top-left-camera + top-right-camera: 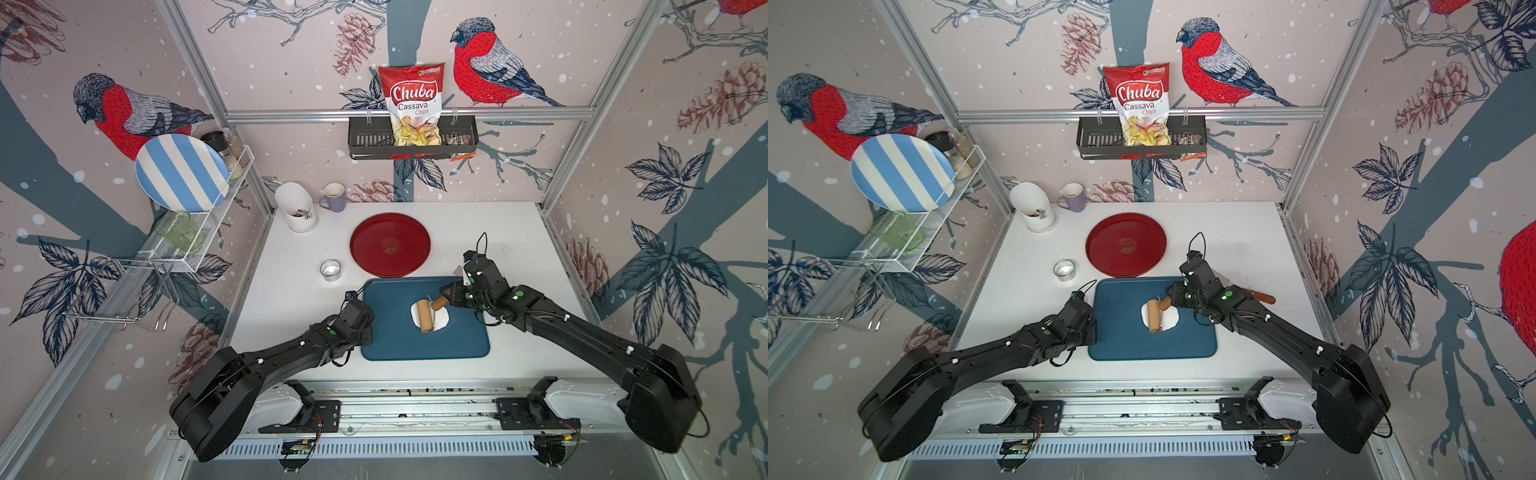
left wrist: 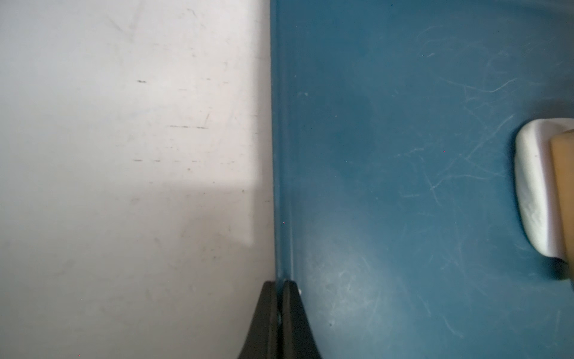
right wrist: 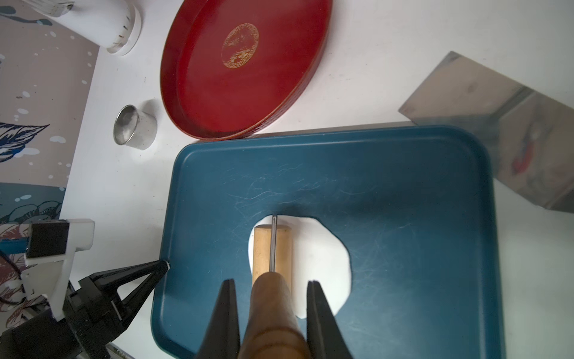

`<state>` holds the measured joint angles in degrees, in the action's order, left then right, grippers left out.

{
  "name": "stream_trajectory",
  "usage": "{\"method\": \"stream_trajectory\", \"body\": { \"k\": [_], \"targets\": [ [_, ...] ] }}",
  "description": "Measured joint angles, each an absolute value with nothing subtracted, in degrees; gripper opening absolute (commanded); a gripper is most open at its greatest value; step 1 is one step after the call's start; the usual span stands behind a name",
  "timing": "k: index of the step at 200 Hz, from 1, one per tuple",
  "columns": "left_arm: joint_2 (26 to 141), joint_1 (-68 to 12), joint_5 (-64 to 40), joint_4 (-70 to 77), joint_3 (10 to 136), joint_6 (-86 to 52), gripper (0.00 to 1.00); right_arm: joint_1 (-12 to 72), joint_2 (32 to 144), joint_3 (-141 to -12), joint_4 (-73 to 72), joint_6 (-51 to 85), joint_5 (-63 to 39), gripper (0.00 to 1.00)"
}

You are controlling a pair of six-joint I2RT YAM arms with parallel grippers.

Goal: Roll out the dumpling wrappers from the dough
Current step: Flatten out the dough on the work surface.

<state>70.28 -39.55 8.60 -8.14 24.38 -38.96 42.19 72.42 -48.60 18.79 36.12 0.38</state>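
The dough [image 1: 443, 319] [image 3: 323, 264] lies as a flattened white sheet in the middle of the blue tray [image 1: 395, 343] [image 3: 403, 202]. A wooden roller [image 1: 425, 316] [image 1: 1154, 316] [image 3: 264, 248] rests across it. My right gripper [image 3: 271, 283] [image 1: 448, 297] is shut on the roller's wooden handle [image 3: 273, 310]. My left gripper [image 2: 281, 283] [image 3: 164, 265] is shut on the tray's left rim [image 2: 282, 155]. In the left wrist view the dough [image 2: 531, 186] and the roller's end show at the frame's edge. No dumpling wrappers are in view.
A red plate [image 1: 390, 245] sits behind the tray, with a metal ring cutter [image 1: 331, 270] to its left. A steel scraper [image 3: 497, 124] lies off the tray's far right corner. A white utensil holder [image 1: 296, 208] and a purple mug [image 1: 333, 197] stand at the back.
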Motion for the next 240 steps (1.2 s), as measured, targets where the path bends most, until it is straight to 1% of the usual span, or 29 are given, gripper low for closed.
{"method": "stream_trajectory", "body": {
  "k": [36,240],
  "targets": [
    [70.5,-39.6,9.2,-8.2,24.5,-38.9,0.00,44.5,76.0,-50.6,17.6,35.9,1.8,0.00],
    [70.1,-39.6,9.5,-8.3,24.3,-38.9,0.00,49.1,80.8,-57.5,22.7,33.9,6.9,0.00]
  ]
}}
